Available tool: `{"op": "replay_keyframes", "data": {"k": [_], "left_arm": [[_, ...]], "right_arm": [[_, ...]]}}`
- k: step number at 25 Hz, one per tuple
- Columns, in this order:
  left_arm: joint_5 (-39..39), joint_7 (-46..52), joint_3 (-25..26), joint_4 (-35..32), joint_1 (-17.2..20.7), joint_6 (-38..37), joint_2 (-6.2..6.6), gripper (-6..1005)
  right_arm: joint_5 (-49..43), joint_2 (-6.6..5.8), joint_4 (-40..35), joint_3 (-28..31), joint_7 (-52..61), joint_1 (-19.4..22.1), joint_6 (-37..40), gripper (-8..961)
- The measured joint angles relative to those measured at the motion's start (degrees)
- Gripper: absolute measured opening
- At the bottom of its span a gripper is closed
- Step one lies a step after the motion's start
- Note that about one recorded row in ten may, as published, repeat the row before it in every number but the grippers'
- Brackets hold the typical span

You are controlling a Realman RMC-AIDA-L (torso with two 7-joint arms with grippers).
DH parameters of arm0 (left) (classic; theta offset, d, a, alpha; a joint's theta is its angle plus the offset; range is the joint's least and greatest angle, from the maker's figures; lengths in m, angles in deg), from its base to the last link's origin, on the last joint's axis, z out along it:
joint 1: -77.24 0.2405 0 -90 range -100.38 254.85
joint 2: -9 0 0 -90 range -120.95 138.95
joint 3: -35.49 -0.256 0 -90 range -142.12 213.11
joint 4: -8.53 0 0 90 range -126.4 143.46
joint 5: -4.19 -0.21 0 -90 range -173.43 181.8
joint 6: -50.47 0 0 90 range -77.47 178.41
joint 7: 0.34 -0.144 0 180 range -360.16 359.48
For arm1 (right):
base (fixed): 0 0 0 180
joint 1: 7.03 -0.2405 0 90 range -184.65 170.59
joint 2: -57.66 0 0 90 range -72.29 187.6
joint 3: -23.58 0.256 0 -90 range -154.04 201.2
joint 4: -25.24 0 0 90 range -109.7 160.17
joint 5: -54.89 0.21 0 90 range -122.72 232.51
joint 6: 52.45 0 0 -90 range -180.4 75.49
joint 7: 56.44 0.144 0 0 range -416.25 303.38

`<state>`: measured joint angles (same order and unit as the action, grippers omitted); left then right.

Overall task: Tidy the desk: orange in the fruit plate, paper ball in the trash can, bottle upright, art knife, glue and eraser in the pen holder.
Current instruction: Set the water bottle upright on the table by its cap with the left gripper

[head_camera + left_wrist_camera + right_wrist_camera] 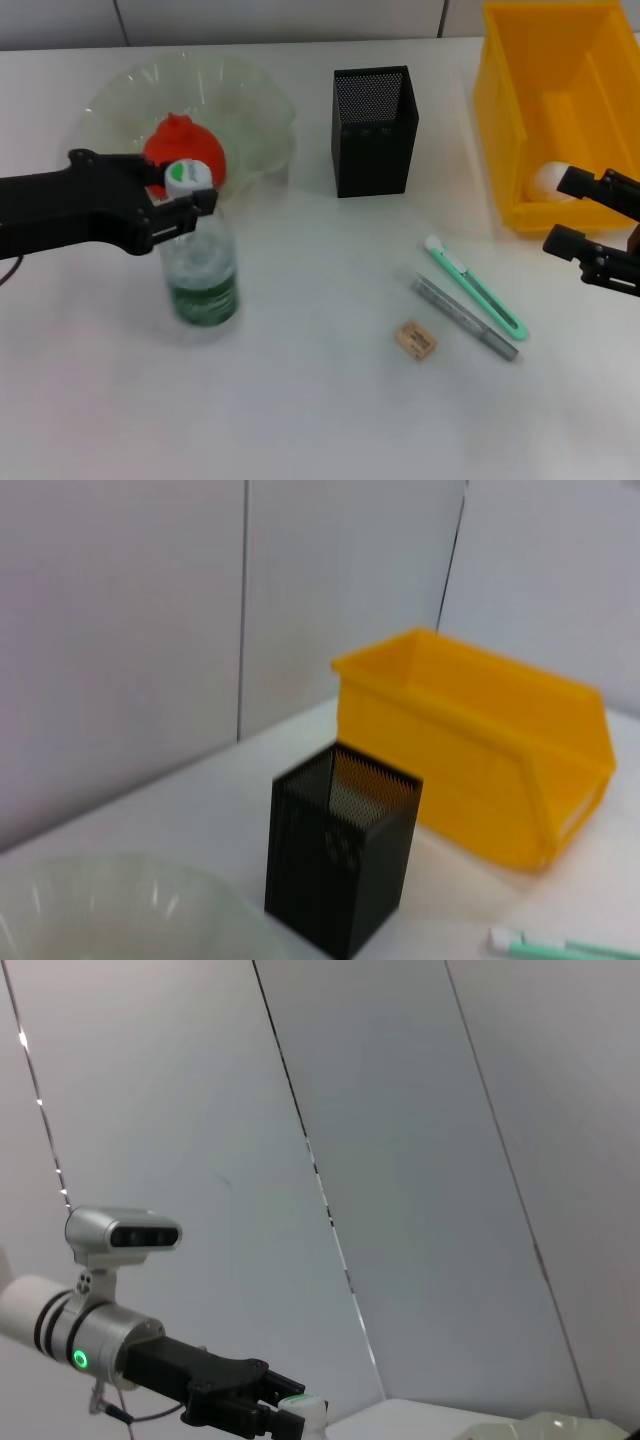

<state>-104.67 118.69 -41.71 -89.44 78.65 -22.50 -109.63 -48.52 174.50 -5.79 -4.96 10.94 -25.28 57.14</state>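
The clear bottle (pixel 200 272) with a green label stands upright on the table. My left gripper (pixel 183 190) is shut on its white-and-green cap (pixel 187 176); the right wrist view also shows this gripper (pixel 262 1412) at the cap (pixel 303 1406). The orange (pixel 183 148) lies in the translucent fruit plate (pixel 250 110). The paper ball (pixel 553 181) lies in the yellow bin (pixel 560 70). My right gripper (pixel 572 212) is open and empty beside the bin's front. The green art knife (pixel 475 287), grey glue stick (pixel 465 318) and tan eraser (pixel 415 340) lie on the table in front of the black mesh pen holder (pixel 373 130).
The left wrist view shows the pen holder (pixel 340 865), the yellow bin (pixel 480 750), the plate's rim (pixel 120 905) and the knife's tip (pixel 530 944). A grey panelled wall runs behind the table.
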Motion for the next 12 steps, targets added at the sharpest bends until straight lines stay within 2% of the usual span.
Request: {"op": "replay_keyframes", "data": {"k": [4,5,7,9,10,11,12], "left_arm": [[8.7,-8.3,2.4,5.7,1.3,0.1,-0.09,434],[13.4,-12.6,3.7,9.4,1.6,-0.3,-0.09,433],[16.0,-15.2,4.6,11.9,1.6,-0.7,-0.05,433],[21.7,-21.0,7.4,18.9,1.0,-2.9,-0.01,437],[21.7,-21.0,7.4,18.9,1.0,-2.9,-0.01,440],[26.0,-25.2,9.4,24.3,0.3,-5.0,-0.05,444],[26.0,-25.2,9.4,24.3,0.3,-5.0,-0.05,448]], "right_arm": [[0.0,0.13,0.0,0.1,0.7,-0.7,0.1,832],[0.0,0.18,0.0,0.1,0.8,-0.8,0.1,832],[0.1,0.33,0.0,0.1,1.0,-0.9,-0.1,832],[0.1,0.44,0.0,0.1,1.4,-0.9,-0.1,832],[0.1,0.44,0.0,0.1,1.4,-0.9,-0.1,832],[0.3,0.53,0.1,0.1,1.4,-1.1,-0.2,832],[0.3,0.53,0.1,0.1,1.4,-1.1,-0.2,832]]}}
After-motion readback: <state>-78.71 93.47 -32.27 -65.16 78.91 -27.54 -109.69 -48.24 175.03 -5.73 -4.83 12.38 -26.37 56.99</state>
